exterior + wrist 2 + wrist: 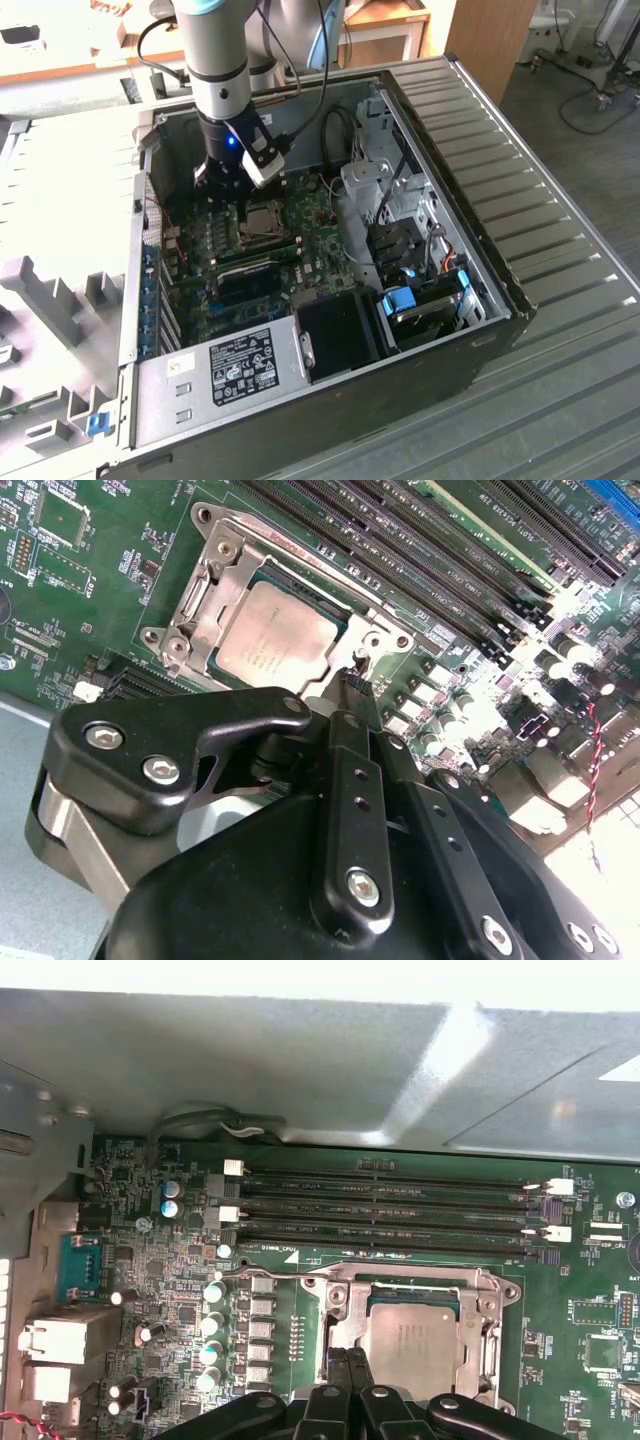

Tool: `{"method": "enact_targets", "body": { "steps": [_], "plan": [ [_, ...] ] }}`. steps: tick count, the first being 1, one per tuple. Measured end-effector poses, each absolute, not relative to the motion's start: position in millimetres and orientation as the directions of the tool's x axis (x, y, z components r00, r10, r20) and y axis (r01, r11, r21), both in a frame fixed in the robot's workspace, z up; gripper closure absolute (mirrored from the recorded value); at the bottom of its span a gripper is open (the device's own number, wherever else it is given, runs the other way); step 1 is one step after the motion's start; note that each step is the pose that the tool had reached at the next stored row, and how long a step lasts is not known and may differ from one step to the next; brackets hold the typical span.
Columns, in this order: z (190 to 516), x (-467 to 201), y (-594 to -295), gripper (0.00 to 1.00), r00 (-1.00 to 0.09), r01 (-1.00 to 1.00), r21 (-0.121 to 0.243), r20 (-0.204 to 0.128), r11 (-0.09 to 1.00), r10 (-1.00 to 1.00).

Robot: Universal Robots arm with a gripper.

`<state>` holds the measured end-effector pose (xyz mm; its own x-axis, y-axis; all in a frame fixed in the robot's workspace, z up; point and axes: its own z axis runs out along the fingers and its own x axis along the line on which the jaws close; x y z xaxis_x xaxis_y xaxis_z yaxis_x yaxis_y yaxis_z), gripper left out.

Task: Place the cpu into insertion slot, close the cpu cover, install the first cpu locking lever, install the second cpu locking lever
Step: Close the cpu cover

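Exterior view, left to right: open computer case (133,290) on the ribbed worktop (570,210), with the arm reaching in at about 11 o'clock of the board.

End effector (228,188): clenched, fingers pressed together, nothing visible between them. Tips sit at the socket's edge.

The cpu (265,218) lies at roughly 4 o'clock from the end effector, seated flat in the insertion slot (497,1305).

Second wrist view: cpu cover (205,610) is down and frames the chip. Whether either lever is latched, cannot tell.

Judgement: the step in hand is lever work at the cover's edge. To do it well, bear on the lever wire alone and follow its arc. Keep off the chip lid, the memory slots (390,1205) and the capacitors (212,1320).
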<state>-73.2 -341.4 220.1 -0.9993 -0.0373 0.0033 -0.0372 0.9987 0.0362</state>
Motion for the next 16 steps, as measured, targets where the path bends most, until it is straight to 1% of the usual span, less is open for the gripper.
{"method": "enact_targets", "body": {
  "steps": [16],
  "plan": [
    [222.4, -71.6, -341.4, 0.89, -0.999, -0.037, 0.036, 0.003, 0.999, -0.037]
  ]
}}
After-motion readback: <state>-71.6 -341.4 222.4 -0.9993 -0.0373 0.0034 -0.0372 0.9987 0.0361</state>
